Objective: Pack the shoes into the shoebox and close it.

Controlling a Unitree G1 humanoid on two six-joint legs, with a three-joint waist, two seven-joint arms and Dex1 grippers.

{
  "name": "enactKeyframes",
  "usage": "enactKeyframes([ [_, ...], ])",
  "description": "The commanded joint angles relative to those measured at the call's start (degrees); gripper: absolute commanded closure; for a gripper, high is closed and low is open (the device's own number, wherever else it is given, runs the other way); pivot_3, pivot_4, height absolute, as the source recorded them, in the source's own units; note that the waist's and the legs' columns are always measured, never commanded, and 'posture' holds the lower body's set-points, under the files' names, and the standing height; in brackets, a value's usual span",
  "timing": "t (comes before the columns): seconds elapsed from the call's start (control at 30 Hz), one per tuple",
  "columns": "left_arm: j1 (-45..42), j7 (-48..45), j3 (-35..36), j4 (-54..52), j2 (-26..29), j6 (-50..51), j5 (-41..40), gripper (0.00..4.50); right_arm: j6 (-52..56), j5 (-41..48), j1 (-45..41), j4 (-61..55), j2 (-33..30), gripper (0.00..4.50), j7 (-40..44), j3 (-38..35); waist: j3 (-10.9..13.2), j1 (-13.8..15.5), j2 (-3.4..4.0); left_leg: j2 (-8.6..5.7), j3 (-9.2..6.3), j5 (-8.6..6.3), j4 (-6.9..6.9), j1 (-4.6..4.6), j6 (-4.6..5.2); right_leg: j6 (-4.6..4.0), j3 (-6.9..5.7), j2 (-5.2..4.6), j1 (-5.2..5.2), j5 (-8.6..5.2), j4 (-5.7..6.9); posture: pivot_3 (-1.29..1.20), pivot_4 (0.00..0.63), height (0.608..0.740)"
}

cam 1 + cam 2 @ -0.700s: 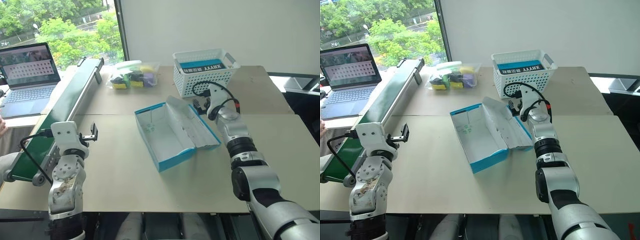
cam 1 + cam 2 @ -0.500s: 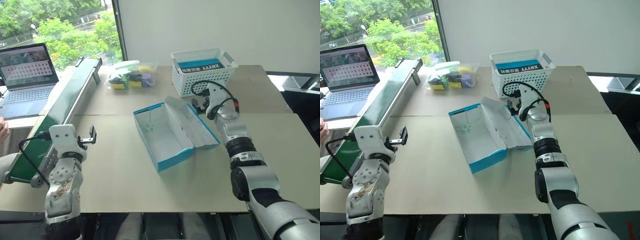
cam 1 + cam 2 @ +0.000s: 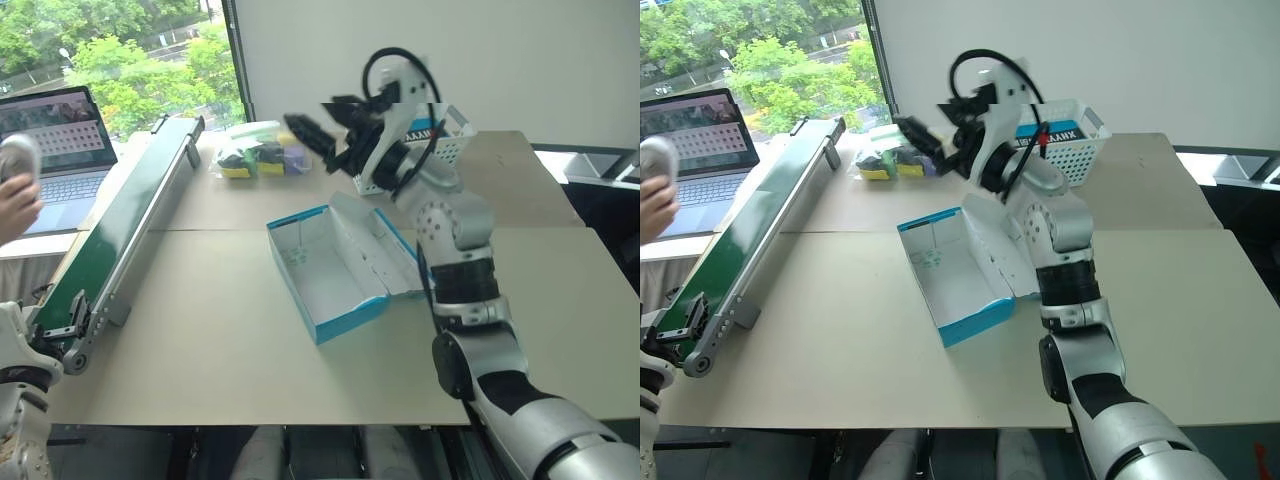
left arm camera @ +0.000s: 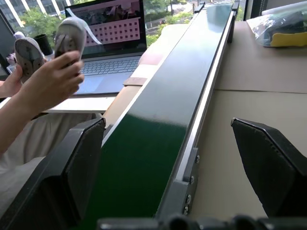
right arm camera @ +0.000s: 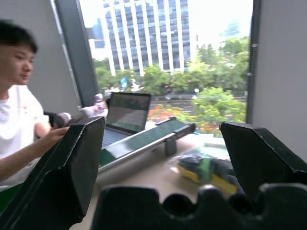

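The teal shoebox [image 3: 345, 320] lies open in the middle of the table, its white inside bare and its lid flap folded out to the right. At the far left a person's hands hold both grey shoes [image 4: 72, 38] up in front of a laptop; one shoe [image 3: 18, 160] shows at the picture's edge. My right gripper [image 3: 320, 118] is raised above the box's far end, open and empty, pointing left. By the near end of the green conveyor my left gripper [image 4: 165, 124] stands open and empty.
A long green conveyor [image 3: 120, 230] runs along the table's left side. The laptop [image 3: 60, 140] sits beyond it. A white lattice basket [image 3: 450, 130] and a clear bag of sponges [image 3: 255, 150] stand at the back. A person [image 5: 19, 96] sits at the left.
My right arm has swung up and to the left from beside the box lid. My left arm has moved toward the table's left corner. Hands with the shoes have come in at the left.
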Motion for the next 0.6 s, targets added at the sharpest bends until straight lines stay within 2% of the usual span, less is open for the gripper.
enactKeyframes([
  [0.03, 2.68, -5.84, 4.39, 3.18, 3.59, -1.45, -2.30, 0.00, 3.76, -0.66, 5.41, -9.35, -0.02, 0.05, 6.62, 13.30, 0.00, -0.20, 0.00, 0.05, 0.01, -0.04, -0.01, 0.01, -0.01, -0.04, 0.01, 0.05, -0.03, -0.02, 0.00, 0.00, 0.150, 0.729],
  [0.23, 4.27, -11.60, 5.13, 8.24, 8.15, -1.48, -3.22, 0.00, 0.39, -10.52, 9.74, -7.45, 1.00, 0.05, 2.46, 22.08, -0.01, 0.30, -0.03, 0.35, 0.02, -0.04, 0.07, 0.02, -0.04, -0.12, -0.01, 0.36, -0.04, -0.02, -0.12, 0.00, 0.150, 0.729],
  [0.4, 3.05, -14.08, 3.66, 11.30, 11.38, -1.16, -2.46, 0.00, -0.63, -16.32, 12.28, -4.89, 2.51, 0.05, -3.99, 21.68, -0.10, 0.85, -0.18, 0.58, 0.05, -0.08, -0.01, 0.06, -0.11, -0.28, -0.01, 0.58, -0.08, 0.05, -0.21, 0.00, 0.150, 0.729],
  [0.6, -0.34, -14.00, 1.47, 11.09, 13.76, 1.70, -2.68, 0.00, 1.90, -17.56, 15.51, -8.90, 1.46, 0.05, -6.36, 19.04, -0.11, 0.94, -0.19, 0.65, 0.08, -0.13, -0.04, -0.02, -0.19, -0.41, -0.01, 0.65, -0.19, 0.06, -0.19, 0.00, 0.150, 0.729],
])
